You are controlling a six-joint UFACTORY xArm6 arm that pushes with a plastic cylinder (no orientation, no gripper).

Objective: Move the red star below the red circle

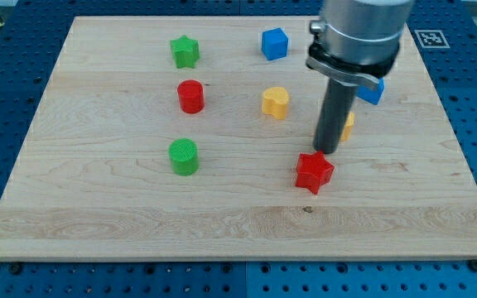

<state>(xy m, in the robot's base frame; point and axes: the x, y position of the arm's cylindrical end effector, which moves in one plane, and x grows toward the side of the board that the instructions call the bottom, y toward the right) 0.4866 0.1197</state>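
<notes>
The red star (314, 172) lies right of the board's middle, toward the view's bottom. The red circle (190, 96) stands upright at the left of middle, well to the star's left and higher in the view. My tip (327, 151) is at the star's upper right edge, touching it or just off it. The rod rises from there to the arm's grey body at the view's top right.
A green star (185, 51) is at the top left, a green circle (184, 156) below the red circle. A blue cube (275, 43) and a yellow heart (276, 102) sit mid-board. A yellow block (349, 126) and a blue block (372, 91) are partly hidden behind the rod. The wooden board (73, 223) lies on a blue table.
</notes>
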